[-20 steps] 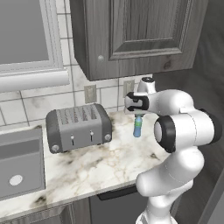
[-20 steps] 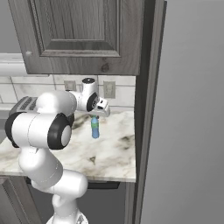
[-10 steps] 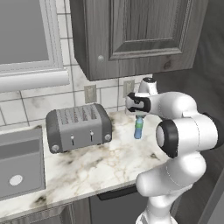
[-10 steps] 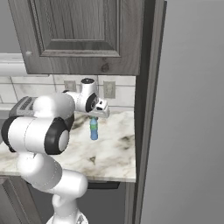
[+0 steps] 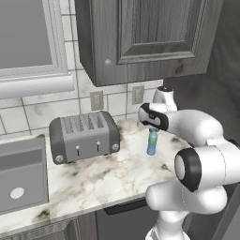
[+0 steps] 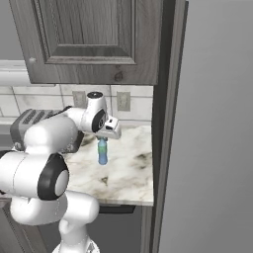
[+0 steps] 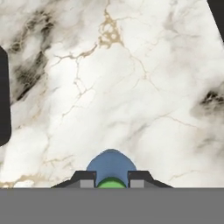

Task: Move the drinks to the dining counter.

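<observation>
A veined marble worktop point(image 5: 93, 173) runs under dark grey wall cabinets point(image 5: 145, 37) and a white tiled backsplash in this rendered kitchen. At the near edge of both base views, the arm's white bulk fills the foreground. Beyond it, mid-counter, a slim blue bottle point(image 5: 152, 142) with a green band round its middle stands upright, with the gripper point(image 5: 153, 127) closed narrowly from above on its capped neck. Whether its base rests on the marble or hangs just clear cannot be told.

The bottle looks light and rigid, a smooth plastic cylinder that could slip or swing if pinched high. The neck just under the cap gives the fingers a shoulder to catch on, so the present hold seems the sensible one. Tall and narrow, it would likely tip if set down off vertical.

From the left base view, a grey four-slot toaster point(image 5: 84, 136) sits at about nine o'clock from the bottle, well apart, with two wall outlets point(image 5: 96, 99) on the tile behind at the far edge. The right base view adds what that angle hides: the counter ends just past the bottle point(image 6: 102, 150) at three o'clock, against a tall dark panel point(image 6: 163, 123). The hand view looks straight down: the bottle's blue lower body and a sliver of green band sit between the two dark fingertips point(image 7: 83, 178), with marble spreading toward twelve o'clock.
</observation>
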